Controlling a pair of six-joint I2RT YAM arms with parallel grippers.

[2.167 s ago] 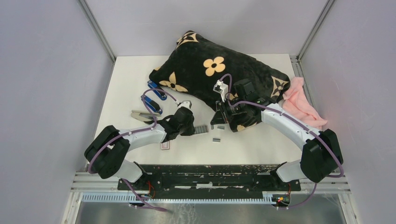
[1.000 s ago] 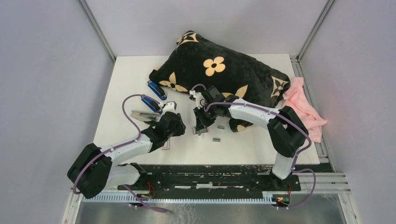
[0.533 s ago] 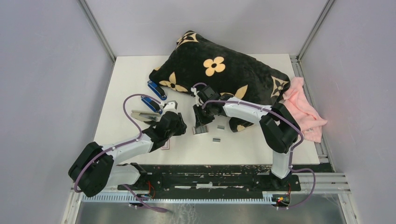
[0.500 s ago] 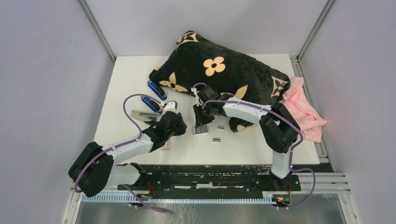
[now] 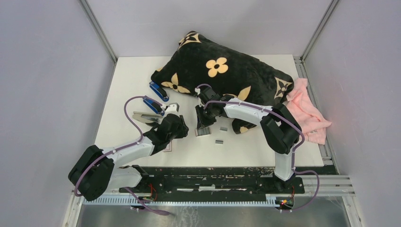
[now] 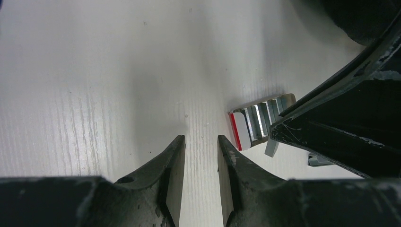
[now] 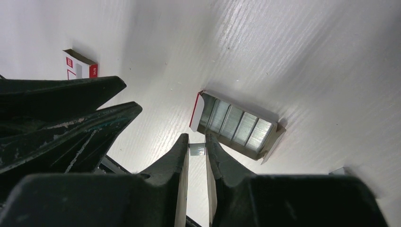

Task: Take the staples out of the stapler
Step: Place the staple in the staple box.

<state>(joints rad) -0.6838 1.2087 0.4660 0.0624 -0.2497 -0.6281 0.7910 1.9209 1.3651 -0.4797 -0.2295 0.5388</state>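
The stapler [image 5: 143, 116], silver-grey on top, lies on the white table left of my left gripper [image 5: 185, 128]. My left gripper [image 6: 201, 146] hovers just above bare table with its jaws narrowly apart and nothing between them. My right gripper [image 5: 202, 126] is shut on a short grey strip of staples [image 7: 197, 150] right at the table, beside an open staple tray [image 7: 236, 125] holding several shiny blocks. The tray also shows in the top view [image 5: 203, 133] and the left wrist view [image 6: 255, 124]. Two loose staple pieces [image 5: 222, 128] [image 5: 219, 141] lie to its right.
Two blue staplers [image 5: 159, 91] [image 5: 154, 105] lie behind the grey one. A red-and-white box sleeve [image 5: 167, 147] [image 7: 80, 64] lies near the left arm. A black flowered pillow [image 5: 217, 66] fills the back. A pink cloth [image 5: 307, 109] lies at the right edge.
Over two seconds my right gripper swung left and down to the staple tray, and my left gripper drew back to the left. In the last half second almost nothing moved.
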